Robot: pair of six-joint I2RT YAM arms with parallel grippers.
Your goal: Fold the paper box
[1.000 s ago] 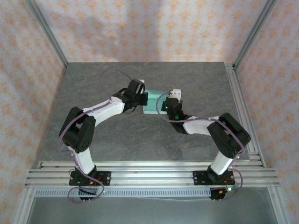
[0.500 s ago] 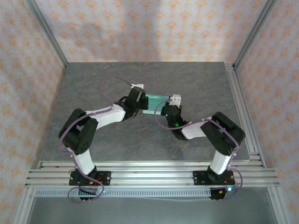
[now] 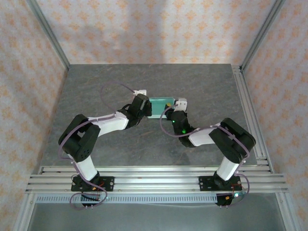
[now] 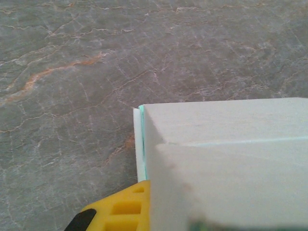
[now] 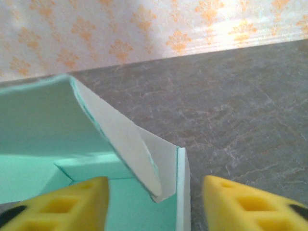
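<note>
left tool (image 3: 146,107): clamped shut on paper box (image 3: 160,102) left end | right tool (image 5: 155,204): jaws apart, empty, curled flap (image 5: 127,144) between them | grey worktop (image 3: 202,82) beneath

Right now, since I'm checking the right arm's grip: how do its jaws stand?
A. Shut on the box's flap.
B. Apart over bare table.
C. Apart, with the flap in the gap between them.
C: in the right wrist view the yellow fingers stand well apart, and the curled end flap of the paper box rises in the gap between them.
</note>
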